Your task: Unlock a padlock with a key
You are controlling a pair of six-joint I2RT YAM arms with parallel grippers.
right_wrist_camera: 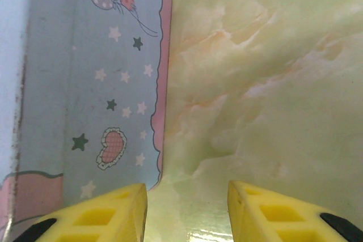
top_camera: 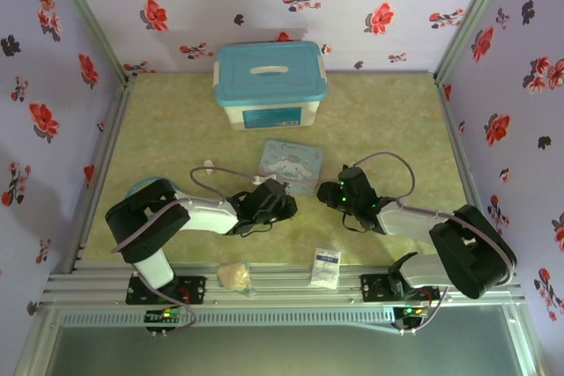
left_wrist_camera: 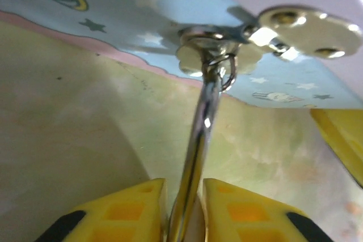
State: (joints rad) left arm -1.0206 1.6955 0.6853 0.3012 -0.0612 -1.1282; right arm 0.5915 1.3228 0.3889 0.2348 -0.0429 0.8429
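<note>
With the padlock's shiny metal shackle between its fingers, your left gripper (left_wrist_camera: 185,188) was at the tin's latch; your right gripper (right_wrist_camera: 187,191) gaped, empty.

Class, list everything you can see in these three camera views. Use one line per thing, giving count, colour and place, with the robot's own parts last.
white storage box with blue lid: one, white and blue, back centre of table
flat cartoon-printed tin: one, pale blue with pink edge, mid-table, just beyond both grippers
shiny metal padlock shackle: one, silver, between the left fingers
clover-shaped latch: one, brassy, on the tin
small white packet: one, white, near edge
crumpled beige lump: one, beige, near edge
green marbled table: one
left gripper: yellow, at the padlock
right gripper: yellow, open, beside tin
</note>
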